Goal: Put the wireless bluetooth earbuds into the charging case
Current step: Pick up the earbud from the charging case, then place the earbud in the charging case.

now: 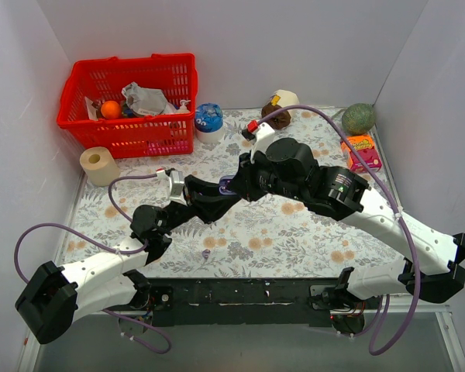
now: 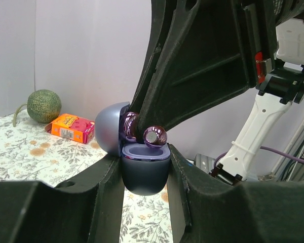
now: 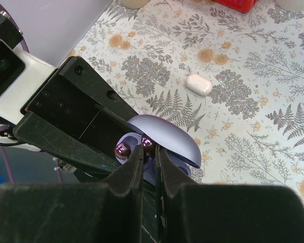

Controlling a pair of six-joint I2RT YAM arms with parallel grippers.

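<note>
Clamped between the fingers of the left gripper (image 2: 143, 169), spread only to the shell's width: an open lavender-blue charging case (image 2: 144, 174), lid tipped back. Pinched at the tips of the right gripper (image 3: 149, 157), jaws almost together: the lid-side earbud (image 3: 147, 143), glossy purple. Perched beside it on the case rim: a second earbud (image 2: 155, 136).

Shown by the right wrist alone: a white oval case (image 3: 199, 84) on the floral tablecloth (image 3: 253, 66), well beyond the fingertips. Shown clearly by the left wrist only: the case's hollow interior.
</note>
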